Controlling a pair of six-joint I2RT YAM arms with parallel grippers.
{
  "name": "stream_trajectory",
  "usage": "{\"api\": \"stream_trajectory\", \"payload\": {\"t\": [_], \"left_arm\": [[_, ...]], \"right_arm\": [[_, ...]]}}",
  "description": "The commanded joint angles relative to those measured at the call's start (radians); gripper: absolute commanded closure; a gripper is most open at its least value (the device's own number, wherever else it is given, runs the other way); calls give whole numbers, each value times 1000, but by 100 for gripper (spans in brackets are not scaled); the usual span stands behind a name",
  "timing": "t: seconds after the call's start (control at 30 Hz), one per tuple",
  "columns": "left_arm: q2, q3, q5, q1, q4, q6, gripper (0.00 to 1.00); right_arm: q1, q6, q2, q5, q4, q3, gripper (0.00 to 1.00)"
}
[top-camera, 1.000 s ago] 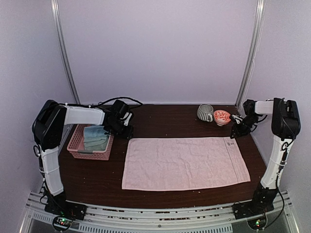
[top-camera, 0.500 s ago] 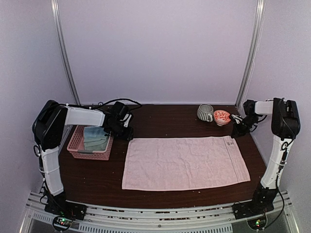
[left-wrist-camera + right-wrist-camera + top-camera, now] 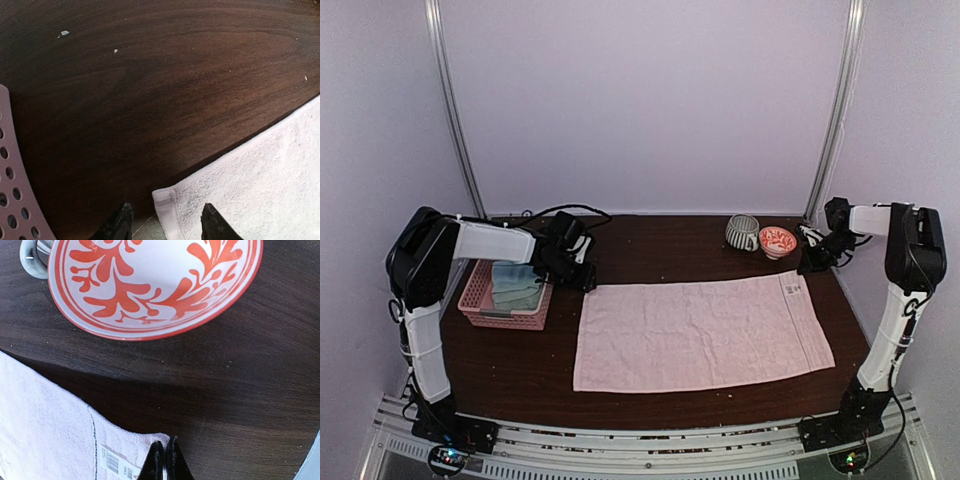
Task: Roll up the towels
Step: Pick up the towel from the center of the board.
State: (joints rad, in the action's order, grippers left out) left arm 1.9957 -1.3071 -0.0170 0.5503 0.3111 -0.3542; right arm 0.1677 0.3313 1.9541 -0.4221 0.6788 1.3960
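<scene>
Right claw: [image 3: 164, 455] it has just snapped shut, jaws pressed together on the far right corner of the pink towel [image 3: 700, 335], right beside the barcode label [image 3: 117, 462].
Towel: it lies spread flat mid-worktop, and that pinched corner at 2 o'clock has now crept a little toward the back wall.
Left claw: [image 3: 166, 216] no change, about half open, with a finger on either side of the far left corner at 10 o'clock and nothing gripped.
Meaning: one corner is secured and the other is waiting, so by my reading the roll has not yet begun.
Worktop: [image 3: 650, 245] dark wood grain, flecked with pale crumbs.
Around it: a striped mug [image 3: 741, 232] and a red-patterned bowl [image 3: 155, 285] sit at 1 o'clock. A pink basket [image 3: 480, 305] holding folded bluish cloths [image 3: 517, 283] sits at 9 o'clock.
Room: plain pale walls [image 3: 640, 100], with two metal rails [image 3: 455, 110] rising at the back.
</scene>
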Motion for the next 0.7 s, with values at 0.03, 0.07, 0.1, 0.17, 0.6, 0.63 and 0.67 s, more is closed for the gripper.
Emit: {"api": "stream_trajectory", "payload": {"t": [0.03, 0.07, 0.1, 0.17, 0.6, 0.63, 0.67], "left_arm": [[-30, 19, -44, -6, -65, -34, 51], [-27, 21, -47, -7, -66, -36, 51], [-24, 22, -53, -8, -70, -38, 51], [-13, 15, -60, -9, -69, -38, 52], [67, -54, -36, -14, -43, -33, 64], [77, -62, -43, -14, -34, -32, 66], [83, -65, -47, -14, -31, -31, 66]], "right_arm": [[-7, -15, 11, 28, -22, -8, 100], [-7, -14, 10, 28, -22, -7, 100], [-7, -13, 12, 28, -22, -8, 100], [-7, -10, 12, 25, -20, -9, 100], [-7, 0, 34, 9, -13, -11, 100], [-5, 1, 34, 9, -13, -12, 100], [-6, 1, 33, 9, -12, -11, 100]]}}
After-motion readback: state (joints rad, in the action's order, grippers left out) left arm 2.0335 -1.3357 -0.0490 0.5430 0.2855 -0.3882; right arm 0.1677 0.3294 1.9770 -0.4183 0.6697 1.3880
